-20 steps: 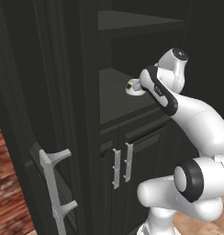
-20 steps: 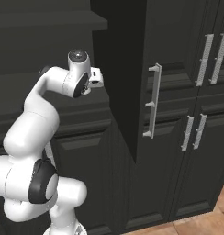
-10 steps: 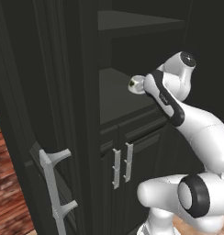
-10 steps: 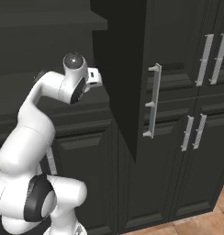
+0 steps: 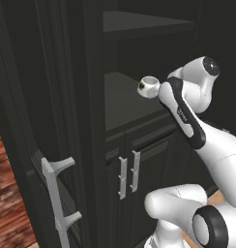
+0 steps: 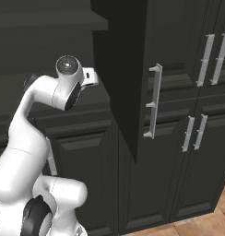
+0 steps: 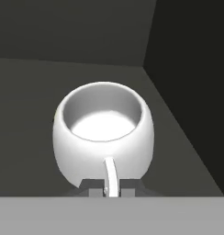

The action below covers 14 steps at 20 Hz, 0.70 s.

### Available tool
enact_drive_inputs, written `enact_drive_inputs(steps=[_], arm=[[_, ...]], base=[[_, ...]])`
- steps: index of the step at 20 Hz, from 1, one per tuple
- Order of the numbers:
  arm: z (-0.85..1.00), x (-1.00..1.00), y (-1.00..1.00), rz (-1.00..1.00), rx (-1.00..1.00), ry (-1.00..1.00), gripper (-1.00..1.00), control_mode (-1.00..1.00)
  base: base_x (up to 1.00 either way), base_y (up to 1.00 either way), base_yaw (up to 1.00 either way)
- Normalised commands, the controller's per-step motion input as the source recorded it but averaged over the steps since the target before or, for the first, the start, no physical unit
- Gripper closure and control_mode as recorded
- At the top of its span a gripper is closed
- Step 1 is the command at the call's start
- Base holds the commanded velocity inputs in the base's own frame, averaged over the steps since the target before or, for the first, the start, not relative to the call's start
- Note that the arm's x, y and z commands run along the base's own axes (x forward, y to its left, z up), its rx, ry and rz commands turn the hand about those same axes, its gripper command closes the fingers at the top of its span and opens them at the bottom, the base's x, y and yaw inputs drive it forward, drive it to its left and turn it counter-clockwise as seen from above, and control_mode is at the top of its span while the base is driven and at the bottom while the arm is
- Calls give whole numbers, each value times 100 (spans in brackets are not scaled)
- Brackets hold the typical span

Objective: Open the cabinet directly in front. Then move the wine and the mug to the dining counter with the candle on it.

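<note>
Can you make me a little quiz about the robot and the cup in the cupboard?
1. True or false: the cabinet doors are shut.
2. What is the gripper shut on?
A. a bottle
B. the mug handle
C. a door handle
3. Fill in: looking down from the hand, the mug is ____ inside.

Key:
1. False. The upper doors stand open and the shelf shows.
2. B. The fingertips pinch the thin white handle.
3. Empty. It stands upright, and its bare white bottom shows.
</note>
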Motion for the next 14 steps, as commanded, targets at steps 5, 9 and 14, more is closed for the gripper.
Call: enact_drive_inputs(steps=[5, 9, 14], arm=[[44, -64, 0, 11, 0, -3, 100, -100], [31, -93, 0, 8, 0, -14, 100, -100], [14, -98, 0, 6, 0, -17, 100, -100]], base=[[0, 0, 0], [0, 0, 0], [0, 0, 0]])
